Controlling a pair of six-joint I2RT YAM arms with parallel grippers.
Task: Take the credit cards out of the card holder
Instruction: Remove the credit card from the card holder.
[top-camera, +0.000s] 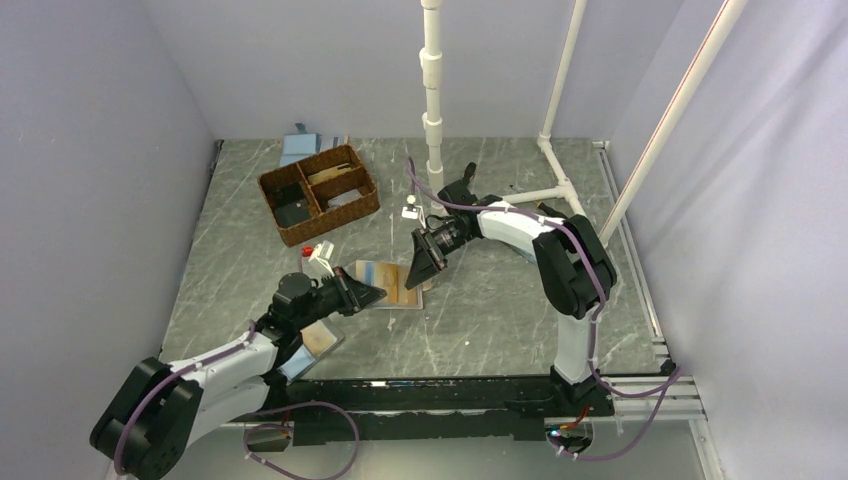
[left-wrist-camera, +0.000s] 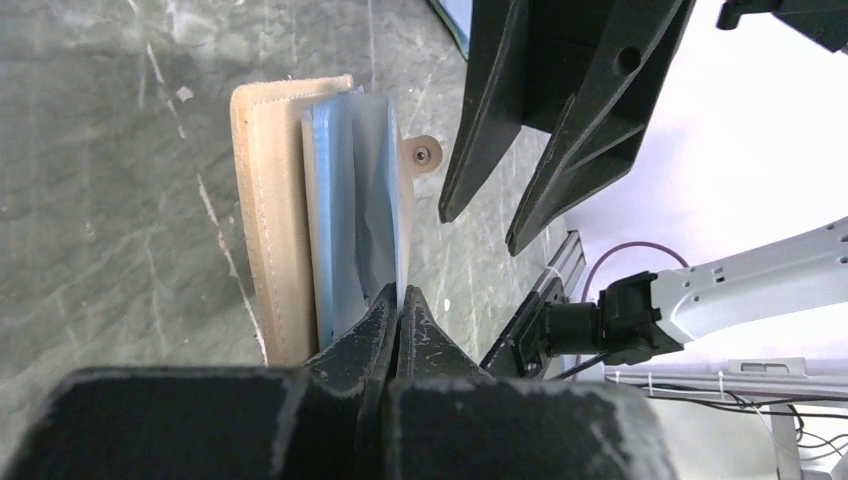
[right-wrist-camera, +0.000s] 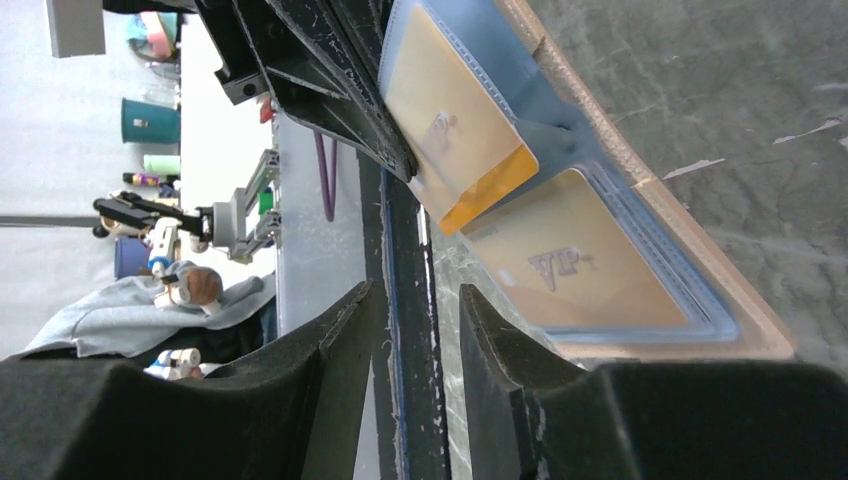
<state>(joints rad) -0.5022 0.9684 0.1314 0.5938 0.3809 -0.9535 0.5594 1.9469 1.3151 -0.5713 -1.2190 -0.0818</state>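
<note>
Grey marbled table (top-camera: 500, 330), pale walls around. Wicker basket (top-camera: 332, 222) at eleven o'clock of the card holder (top-camera: 392, 283), open near the table's middle, gold cards (right-wrist-camera: 590, 270) inside. Left gripper (left-wrist-camera: 400, 300), in from eight o'clock, pinched on a clear sleeve (left-wrist-camera: 378, 200). Right gripper (right-wrist-camera: 415, 300), at the holder's three o'clock edge, jaws apart, holding nothing.

- I see a dark grey, marbled tabletop (top-camera: 500, 310).
- The card holder (top-camera: 395, 280) lies open near the middle.
- A brown wicker basket (top-camera: 335, 222) sits far left, with a blue folder (top-camera: 300, 146) behind it.
- A small white item with a red top (top-camera: 318, 258) stands near the card holder's left side.
- A flat tan-and-blue piece (top-camera: 322, 342) lies nearer me, on the left.
</note>
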